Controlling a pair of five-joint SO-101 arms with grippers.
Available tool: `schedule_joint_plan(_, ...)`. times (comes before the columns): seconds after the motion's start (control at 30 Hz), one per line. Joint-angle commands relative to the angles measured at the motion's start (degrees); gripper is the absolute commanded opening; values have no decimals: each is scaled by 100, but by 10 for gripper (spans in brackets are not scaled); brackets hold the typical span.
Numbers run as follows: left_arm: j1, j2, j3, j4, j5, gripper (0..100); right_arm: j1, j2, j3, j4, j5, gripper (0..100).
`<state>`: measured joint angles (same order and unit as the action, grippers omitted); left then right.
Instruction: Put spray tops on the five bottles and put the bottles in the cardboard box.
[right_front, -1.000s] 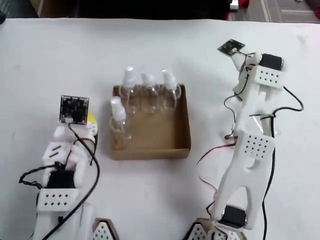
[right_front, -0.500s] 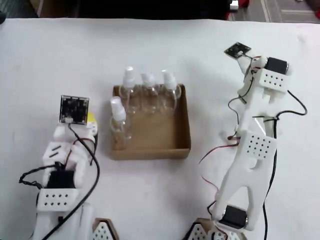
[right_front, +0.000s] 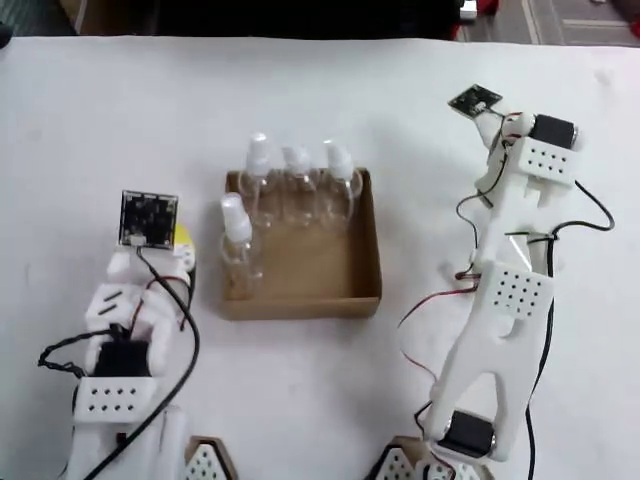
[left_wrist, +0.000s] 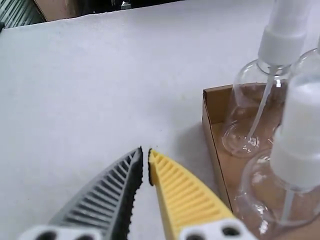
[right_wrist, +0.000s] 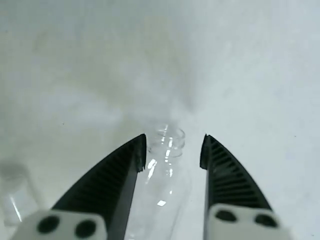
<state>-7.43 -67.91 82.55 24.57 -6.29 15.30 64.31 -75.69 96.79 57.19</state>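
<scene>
Toward the far right corner of the bench (right_front: 120, 100), the right arm (right_front: 510, 290) is reaching out. Over the last second its wrist has been shifting a little farther toward that corner, then holding there for the last half second. Its own wrist view is showing why: the right pincer (right_wrist: 172, 145) is hanging open with one jaw on either side of a fifth bottle (right_wrist: 162, 192), a clear one whose neck is gaping with no top on it. I am judging this small shift as the arm lining up for a grasp, since the jaws are not pressing on the clear sides as far as I can tell. Four bottles (right_front: 297, 185) are already standing in the cardboard box (right_front: 300, 300) at the middle of the bench, each wearing a spray top (right_front: 259, 148). Three are lining the far wall and one is standing against the left wall. So the task is looking mostly done, with one capping and one boxing remaining. The left arm (right_front: 120, 340) is sitting by the near left corner, its left pincer (left_wrist: 145, 156) pressed closed on nothing, near the box's left wall. From above, the fifth bottle is lying hidden beneath the right arm's wrist, and whether it is standing or lying down is hard to say. A faint clear shape (right_wrist: 15, 195) near that bottle is being cut off, and I am not able to tell whether it is the missing top.
</scene>
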Motion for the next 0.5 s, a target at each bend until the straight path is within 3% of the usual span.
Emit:
schedule_joint_plan(0.0,40,-119,-70,-123,-44,24,66,-13,-185,127,-44,158)
schedule_joint_plan(0.47,57,-119,-62,-123,-44,24,-13,13,-264,48,-44,158)
